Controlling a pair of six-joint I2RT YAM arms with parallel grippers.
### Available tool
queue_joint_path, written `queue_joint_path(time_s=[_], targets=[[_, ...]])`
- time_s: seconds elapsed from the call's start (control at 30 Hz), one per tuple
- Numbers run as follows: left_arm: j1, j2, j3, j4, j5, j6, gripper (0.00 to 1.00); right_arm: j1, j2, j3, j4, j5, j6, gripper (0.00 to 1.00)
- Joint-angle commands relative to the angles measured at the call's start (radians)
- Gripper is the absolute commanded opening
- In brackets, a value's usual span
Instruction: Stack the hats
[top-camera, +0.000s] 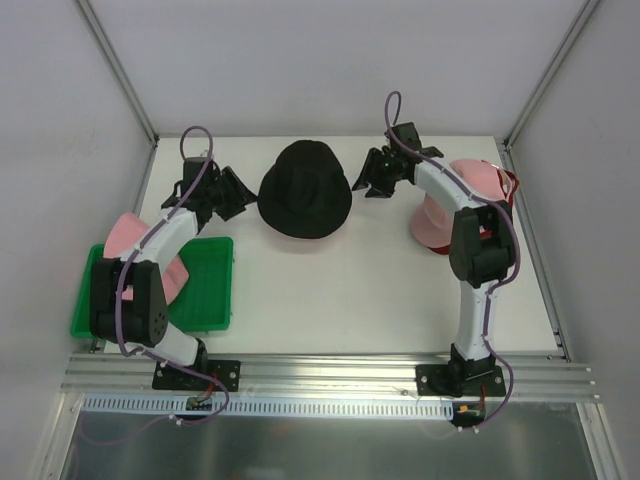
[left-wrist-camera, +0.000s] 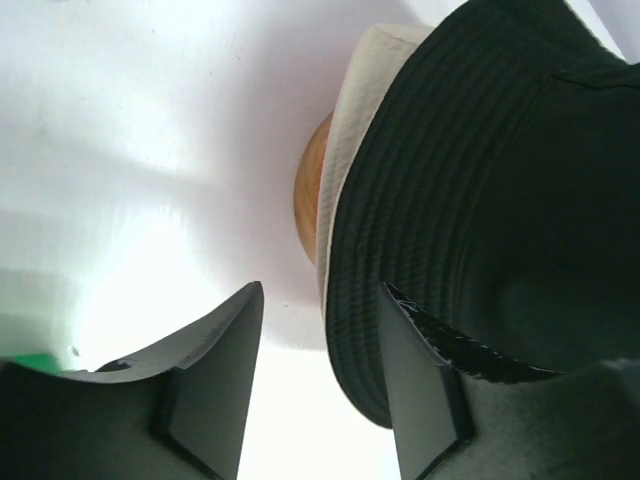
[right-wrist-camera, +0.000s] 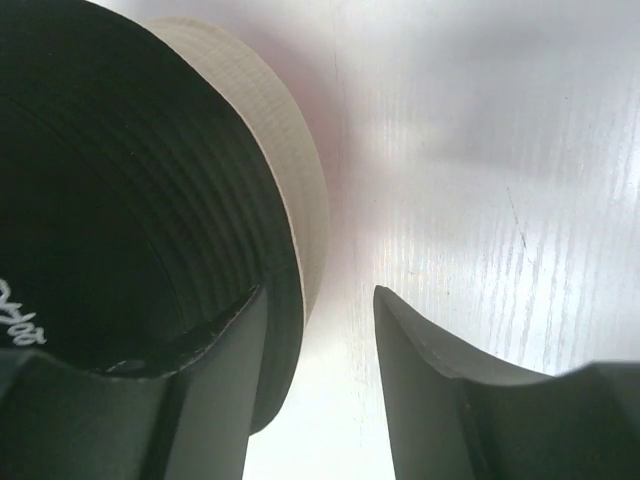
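Note:
A black bucket hat (top-camera: 305, 190) sits at the table's back centre, on top of a beige hat whose brim shows under it in the left wrist view (left-wrist-camera: 355, 120) and the right wrist view (right-wrist-camera: 285, 140). A wooden stand (left-wrist-camera: 312, 200) shows beneath both. My left gripper (top-camera: 243, 196) is open at the hat's left edge, with the black brim (left-wrist-camera: 500, 200) beside its right finger. My right gripper (top-camera: 366, 184) is open at the hat's right edge, with the brim (right-wrist-camera: 120, 200) beside its left finger. A pink hat (top-camera: 128, 233) lies on the left and another pink hat (top-camera: 440, 215) on the right.
A green plastic tray (top-camera: 205, 290) lies at the front left under the left arm, and the left pink hat partly overlaps it. A red cap edge (top-camera: 511, 183) shows behind the right pink hat. White walls enclose the table.

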Motion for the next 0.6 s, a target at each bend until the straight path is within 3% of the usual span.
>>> queue_joint_path(time_s=[0.0,0.3,0.57], targets=[[0.000,-0.089,0.052,-0.068,-0.044,0.059,0.50,-0.007,-0.091,0.049,-0.040,0.002,0.006,0.51],[0.002,-0.319,0.034,-0.229,-0.194,0.090,0.57,-0.010,-0.192,0.035,-0.063,-0.009,0.004,0.55],[0.017,-0.540,-0.048,-0.548,-0.625,0.163,0.67,0.024,-0.373,-0.147,-0.018,-0.029,-0.025,0.55]])
